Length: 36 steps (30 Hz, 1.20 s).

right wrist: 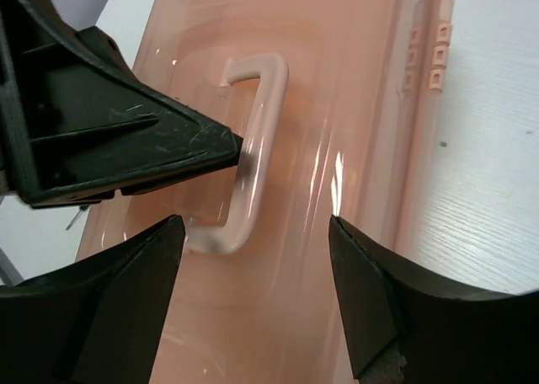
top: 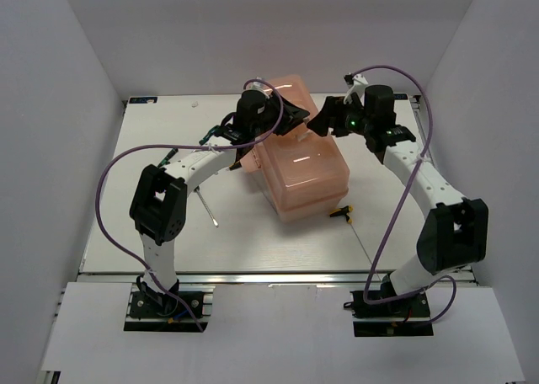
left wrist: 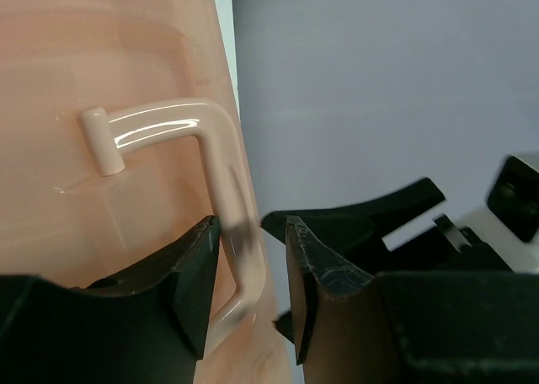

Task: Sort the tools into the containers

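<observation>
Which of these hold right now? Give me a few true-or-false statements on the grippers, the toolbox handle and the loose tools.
The left gripper straddles the handle of the toolbox. True.
The right gripper holds a screwdriver. False: it is open and empty above the toolbox.
A yellow-black T-handle key lies on the table beside the toolbox. True.
Every tool is inside the toolbox. False: the T-handle key and a thin screwdriver lie on the table.
</observation>
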Each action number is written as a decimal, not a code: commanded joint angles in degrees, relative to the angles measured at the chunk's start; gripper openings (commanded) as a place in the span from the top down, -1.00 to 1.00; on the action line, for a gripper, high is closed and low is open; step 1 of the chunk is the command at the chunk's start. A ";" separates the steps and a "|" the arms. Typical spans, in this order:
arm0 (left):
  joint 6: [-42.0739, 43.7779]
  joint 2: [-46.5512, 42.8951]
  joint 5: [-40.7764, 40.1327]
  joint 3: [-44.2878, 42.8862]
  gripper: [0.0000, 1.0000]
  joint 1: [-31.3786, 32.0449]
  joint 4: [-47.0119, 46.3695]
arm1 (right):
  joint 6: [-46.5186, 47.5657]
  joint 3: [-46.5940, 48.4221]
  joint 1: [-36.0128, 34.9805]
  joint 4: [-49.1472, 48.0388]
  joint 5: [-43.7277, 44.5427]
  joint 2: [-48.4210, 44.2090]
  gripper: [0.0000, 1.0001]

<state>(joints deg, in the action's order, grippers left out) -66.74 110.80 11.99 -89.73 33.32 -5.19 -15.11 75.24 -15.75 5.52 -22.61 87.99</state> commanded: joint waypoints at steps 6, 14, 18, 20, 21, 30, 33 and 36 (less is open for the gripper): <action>-0.32 -0.94 3.74 1.76 0.05 -0.10 -2.28 | -3.08 7.63 -0.60 1.86 -4.54 6.32 -0.42; -0.76 -0.50 4.36 1.84 0.06 -0.27 -3.60 | -3.60 9.48 -2.97 4.41 -4.11 8.78 -0.26; -0.85 -0.24 4.45 1.49 0.06 -0.54 -4.30 | -4.31 9.40 -3.41 6.17 -4.28 9.57 -0.15; -0.67 -0.06 4.71 1.14 0.06 -0.63 -4.22 | -4.57 9.40 -3.59 6.35 -4.72 9.92 -0.11; -0.58 -0.06 4.80 1.23 0.06 -0.63 -4.30 | -4.57 9.31 -3.68 6.35 -4.90 9.93 -0.11; -0.76 -0.85 4.71 2.46 0.06 -0.89 -5.18 | -1.69 8.43 -6.57 5.12 -0.61 7.30 -0.10; -0.94 -1.11 4.80 2.72 0.06 -0.89 -5.44 | 2.26 7.47 -7.72 4.16 5.00 6.06 -0.10; -1.02 -1.12 4.80 2.98 0.06 -0.98 -5.53 | 4.47 5.36 -8.86 2.83 8.97 3.78 -0.10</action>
<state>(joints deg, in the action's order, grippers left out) -68.05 111.11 15.81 -87.74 31.73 -10.24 -12.86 82.54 -20.62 8.49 -13.74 94.61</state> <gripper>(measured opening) 0.469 0.553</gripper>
